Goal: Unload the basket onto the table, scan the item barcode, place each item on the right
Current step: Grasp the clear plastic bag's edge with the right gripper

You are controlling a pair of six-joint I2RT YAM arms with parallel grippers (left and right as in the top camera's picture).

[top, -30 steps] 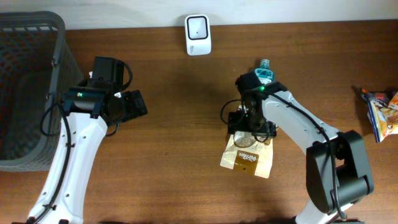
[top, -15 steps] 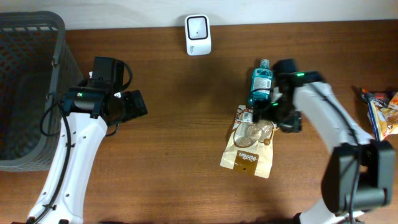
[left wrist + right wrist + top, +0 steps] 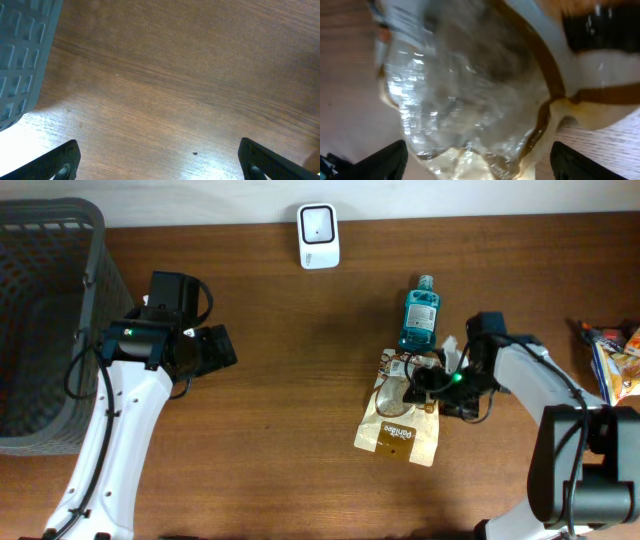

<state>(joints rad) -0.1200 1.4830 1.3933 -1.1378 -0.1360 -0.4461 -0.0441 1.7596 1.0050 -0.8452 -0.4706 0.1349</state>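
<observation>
Right arm has swung off the top of the snack pouch (image 3: 400, 435) over the last second. It now comes in from the pouch's side away from the scanner (image 3: 318, 235), with the right gripper (image 3: 425, 385) low over the clear window end. That move uncovers the teal mouthwash bottle (image 3: 420, 315), which lies between scanner and pouch and touches or nearly touches the pouch top. Pouch itself hasn't shifted: flat on the table (image 3: 300, 430), well to the robot's side of the scanner and off to its right, not lifted. In the wrist view the right fingertips (image 3: 390, 157) stand wide apart with crinkly clear film filling the gap, so the claw is spread wide and straddling, nothing clamped. It looks like a re-approach for the pick, so the scan is still some way off. Left gripper (image 3: 225, 345) is unchanged, wide and empty over bare wood on the scanner's other side, beside the grey basket (image 3: 40, 240). Another snack pack (image 3: 612, 360) sits at the far edge from the scanner. Writing: the pouch's brown band has white script too small to read reliably, the bottle label is unreadable, and a small barcode-like square is visible on the pouch's top end.
</observation>
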